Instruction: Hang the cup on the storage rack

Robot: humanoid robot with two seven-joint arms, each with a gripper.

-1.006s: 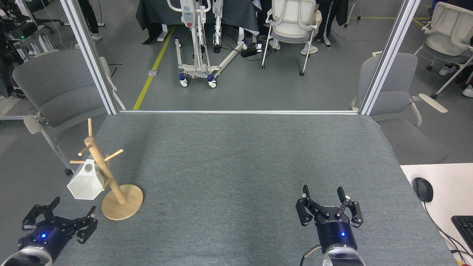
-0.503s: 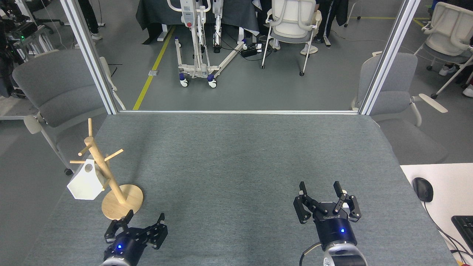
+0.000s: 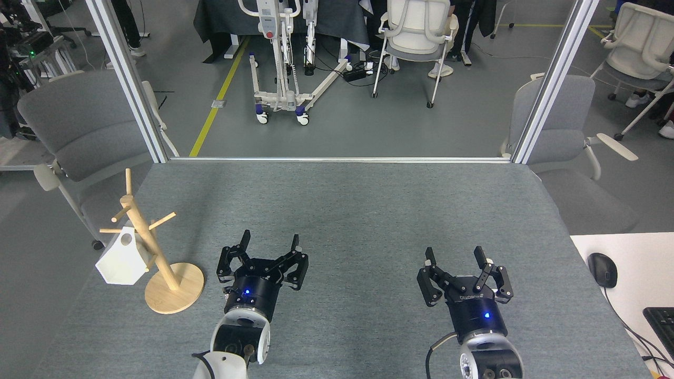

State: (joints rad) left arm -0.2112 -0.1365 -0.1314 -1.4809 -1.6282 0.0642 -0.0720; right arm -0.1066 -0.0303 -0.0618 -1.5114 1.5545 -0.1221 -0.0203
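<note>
Left gripper [image 3: 270, 247] and right gripper [image 3: 454, 256], both well above the table, fingers spread apart, empty.

We count 1 white cup [image 3: 122, 258], 1 wooden rack [image 3: 152, 252] and 2 grippers: 1 left gripper [image 3: 270, 247] and 1 right gripper [image 3: 454, 257]. We see 1 grey table [image 3: 347, 210], 1 black mouse [image 3: 602, 269], 1 keyboard [image 3: 661, 323] and 4 chairs around the table.
</note>
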